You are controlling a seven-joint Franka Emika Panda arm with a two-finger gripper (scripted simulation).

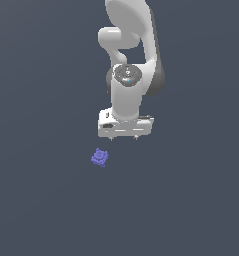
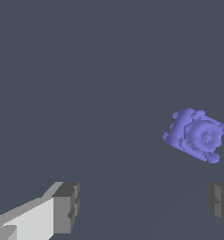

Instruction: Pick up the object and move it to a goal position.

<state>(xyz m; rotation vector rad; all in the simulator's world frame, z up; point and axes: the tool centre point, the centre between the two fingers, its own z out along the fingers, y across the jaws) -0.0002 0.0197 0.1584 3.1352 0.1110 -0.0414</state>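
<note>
Tiny blue-violet, roughly square blocky object (image 2: 197,135) with bumpy top and round centre, flat on dark grey table (image 1: 41,200), apart from white gripper (image 2: 144,206). Jaws spread wide, empty. Probably light, rigid; best pinched across opposite flat sides.

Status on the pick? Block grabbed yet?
Nothing done yet: the block lies on the floor, ungrasped. In hand: the gripper hangs open, up and to the exterior view's right of it, fingers wide apart. Left: approach, grasp, lift, carry to the goal.
</note>
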